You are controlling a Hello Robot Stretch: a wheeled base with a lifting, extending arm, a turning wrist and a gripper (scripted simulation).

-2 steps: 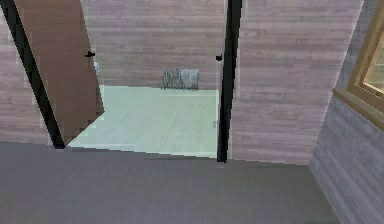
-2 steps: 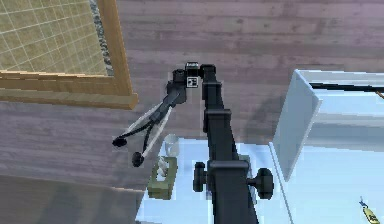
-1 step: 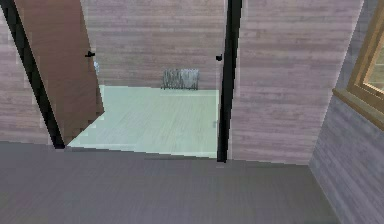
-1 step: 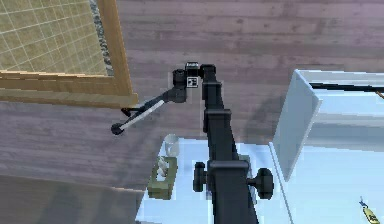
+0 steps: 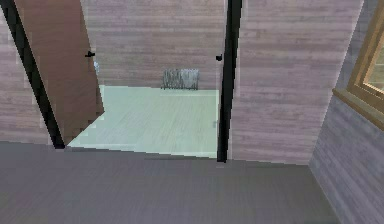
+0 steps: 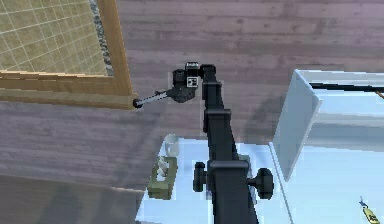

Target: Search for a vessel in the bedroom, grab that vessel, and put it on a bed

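In the arm side view my arm (image 6: 222, 130) rises from the bottom edge. The gripper (image 6: 141, 101) points left at its far end, in front of the plank wall just right of a window's wooden frame. It holds nothing. Below it, a small clear glassy thing (image 6: 170, 148) stands on the left end of a pale blue tabletop (image 6: 330, 185). Whether that is a vessel I cannot tell. An olive box with a white tuft (image 6: 163, 179) lies just in front of it.
The forward view has a doorway with black posts (image 5: 229, 80) and a brown door (image 5: 58, 60) swung open on its left. Pale green floor (image 5: 150, 120) lies beyond, with a grey striped thing (image 5: 181, 79) at the far wall. A white boxy panel (image 6: 305, 115) stands on the table's right.
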